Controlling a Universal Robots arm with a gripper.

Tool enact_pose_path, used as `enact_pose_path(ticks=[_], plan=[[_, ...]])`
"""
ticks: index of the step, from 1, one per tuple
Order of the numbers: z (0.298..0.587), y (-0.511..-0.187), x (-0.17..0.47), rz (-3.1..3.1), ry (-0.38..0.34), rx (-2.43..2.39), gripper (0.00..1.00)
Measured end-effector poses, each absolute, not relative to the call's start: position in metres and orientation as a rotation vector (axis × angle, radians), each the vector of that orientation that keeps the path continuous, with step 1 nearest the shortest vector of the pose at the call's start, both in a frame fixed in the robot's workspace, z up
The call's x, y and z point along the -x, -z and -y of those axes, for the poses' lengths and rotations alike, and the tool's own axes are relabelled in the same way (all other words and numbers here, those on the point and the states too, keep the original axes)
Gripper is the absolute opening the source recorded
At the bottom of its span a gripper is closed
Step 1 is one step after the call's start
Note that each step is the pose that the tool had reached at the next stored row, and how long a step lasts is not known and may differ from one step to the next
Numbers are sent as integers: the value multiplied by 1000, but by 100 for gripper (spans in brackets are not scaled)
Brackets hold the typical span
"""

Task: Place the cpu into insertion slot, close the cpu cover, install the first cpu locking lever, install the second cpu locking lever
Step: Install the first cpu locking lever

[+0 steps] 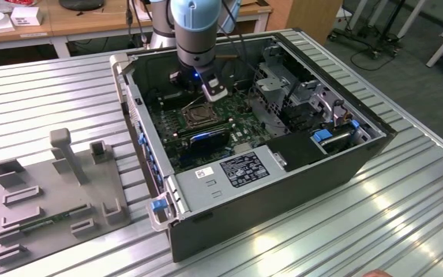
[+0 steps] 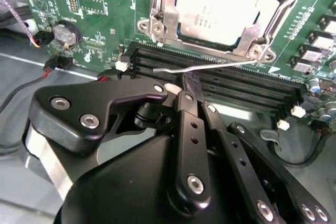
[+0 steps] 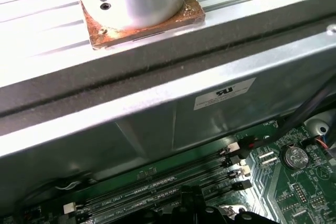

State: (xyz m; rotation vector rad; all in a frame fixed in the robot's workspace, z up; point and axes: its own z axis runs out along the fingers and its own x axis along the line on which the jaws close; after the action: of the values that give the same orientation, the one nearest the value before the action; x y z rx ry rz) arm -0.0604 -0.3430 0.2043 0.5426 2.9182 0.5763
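In the second wrist view the cpu (image 2: 218, 6) lies flat in the insertion slot (image 2: 157, 27), its pale metal top showing through the window of the cpu cover (image 2: 169, 1), which is down around it. A thin wire locking lever (image 2: 231, 64) runs across the board's near side of the socket, above the memory slots. My gripper (image 2: 189, 83) is shut, its black fingertips right at this lever; whether they clamp it is hidden. In the exterior view the gripper (image 1: 206, 97) hangs inside the computer case (image 1: 299, 190), just behind the socket (image 1: 198, 113).
Long black memory slots (image 2: 247, 90) lie just under the fingertips. A coin battery (image 2: 65, 34) and red-black cables (image 2: 52, 66) are nearby. The case's metal wall (image 3: 157, 114) rises close by. A grey fixture plate (image 1: 52, 196) sits at the exterior view's left.
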Motion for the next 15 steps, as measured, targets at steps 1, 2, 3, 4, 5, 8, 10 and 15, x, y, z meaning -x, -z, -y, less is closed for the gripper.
enact_pose_path(ticks=[1,2,3,4,5,8,10,15], plan=[[343,-205,60,-2918,-576,-543,11],[343,-206,60,-2918,-576,-543,11],[343,-207,60,-2918,-576,-543,11],[343,-207,60,-2918,-576,-543,11],[343,-208,60,-2918,-576,-543,11],[343,-209,61,-2917,-577,-542,11],[343,-209,62,-2916,-577,-542,11],[342,-207,72,-2909,-579,-538,11]])
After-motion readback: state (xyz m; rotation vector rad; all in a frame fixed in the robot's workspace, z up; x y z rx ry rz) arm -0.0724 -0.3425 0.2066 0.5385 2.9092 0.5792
